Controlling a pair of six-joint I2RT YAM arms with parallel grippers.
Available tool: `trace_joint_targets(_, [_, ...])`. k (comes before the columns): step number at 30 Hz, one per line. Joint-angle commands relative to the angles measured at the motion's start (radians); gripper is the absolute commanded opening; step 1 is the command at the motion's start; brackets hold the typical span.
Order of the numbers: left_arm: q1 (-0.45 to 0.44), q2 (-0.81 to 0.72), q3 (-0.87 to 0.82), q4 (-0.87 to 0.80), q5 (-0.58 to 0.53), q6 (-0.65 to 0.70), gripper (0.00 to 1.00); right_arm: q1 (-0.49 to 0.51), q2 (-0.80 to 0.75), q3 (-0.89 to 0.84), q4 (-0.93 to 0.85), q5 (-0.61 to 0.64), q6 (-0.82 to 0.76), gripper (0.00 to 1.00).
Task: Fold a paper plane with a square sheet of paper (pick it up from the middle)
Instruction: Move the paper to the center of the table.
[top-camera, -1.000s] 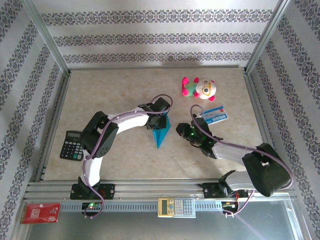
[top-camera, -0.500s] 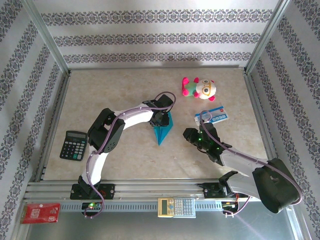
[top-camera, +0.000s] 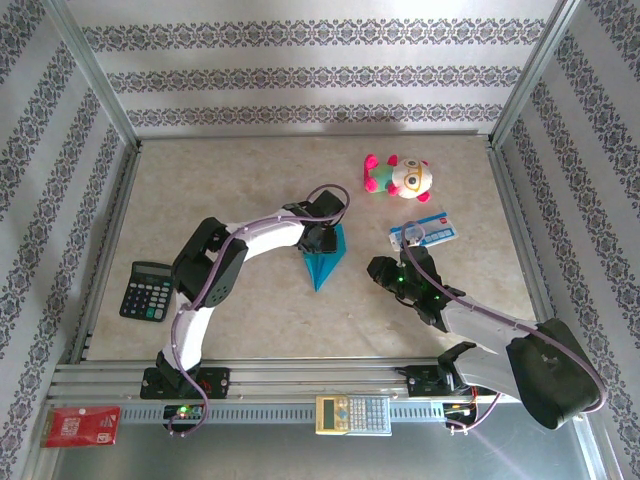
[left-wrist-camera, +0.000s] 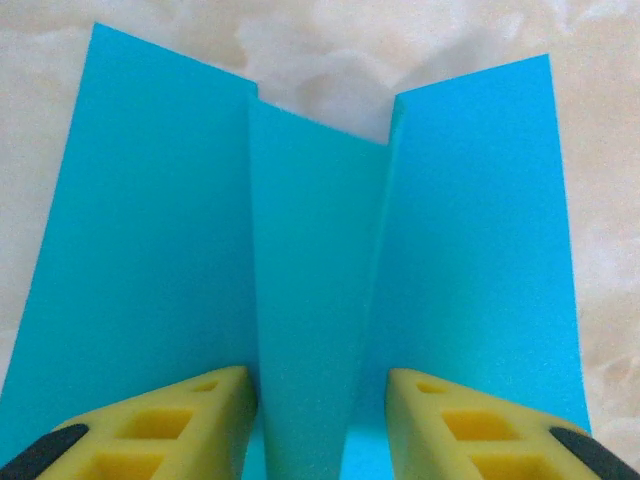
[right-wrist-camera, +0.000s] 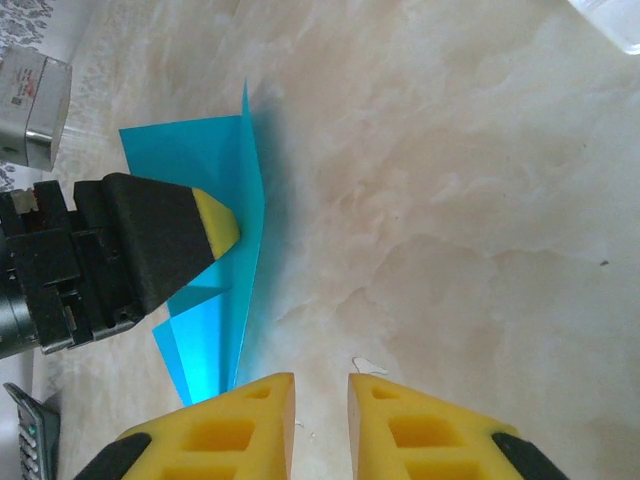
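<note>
Spreading now, left fingers (left-wrist-camera: 170, 425) straddle the paper plane (top-camera: 325, 263), right fingers (right-wrist-camera: 225, 425) narrow and empty nearby, and a crooked lift could snag a wing and unfold it.

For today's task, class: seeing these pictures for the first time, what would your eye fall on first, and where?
The bright teal paper plane in the middle of the table stands out, its nose pointing to the near edge. The left pincer straddles its centre fold, fingers apart. A pink-and-white plush toy lies farther back, to the right.
</note>
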Motion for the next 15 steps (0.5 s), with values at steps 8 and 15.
trace_joint_targets(8, [0.0,-0.025,-0.065,-0.027,-0.065,-0.048,0.52,-0.008,0.017,0.006,0.001,-0.01,-0.011,0.22])
trace_joint_targets(15, [-0.001,-0.041,-0.039,-0.035,-0.071,-0.041,0.54,-0.008,0.01,0.006,-0.001,-0.011,-0.011,0.21])
